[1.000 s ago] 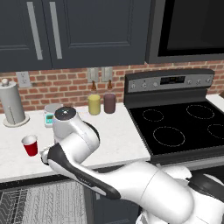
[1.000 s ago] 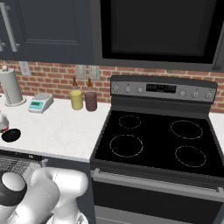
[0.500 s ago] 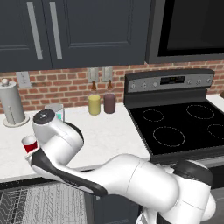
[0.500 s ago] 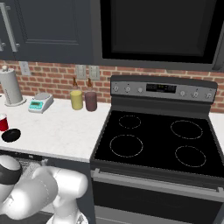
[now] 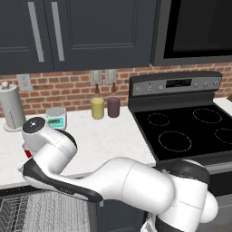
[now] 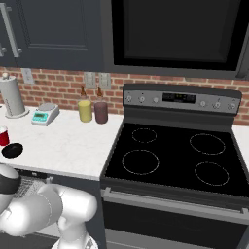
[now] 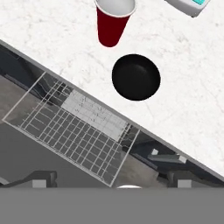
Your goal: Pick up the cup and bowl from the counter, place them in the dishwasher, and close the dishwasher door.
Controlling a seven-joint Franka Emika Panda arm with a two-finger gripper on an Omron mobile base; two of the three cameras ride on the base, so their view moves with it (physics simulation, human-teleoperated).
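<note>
Approach phase; neither item lifted yet. Cup (image 7: pixel 114 19) and bowl (image 7: pixel 136 77) sit upright on the counter (image 7: pixel 52 35), just beside each other, bowl nearer the counter edge. Dishwasher (image 7: pixel 83 131) rack lies pulled out directly below that edge. Gripper jaws released, fully spread, nothing between them.

Judgement: take 1 item at a time; drop straight over the bowl rim, keeping clear of the cup. Scale (image 7: pixel 190 5) stands close behind; open counter lies to either side.

The cup (image 7: pixel 113 22) looks like smooth red plastic with a white inside. The bowl (image 7: pixel 136 77) is matt black. The worktop (image 7: pixel 52 30) resembles faintly marbled white stone. The dishwasher rack (image 7: pixel 78 133) is thin grey wire.
</note>
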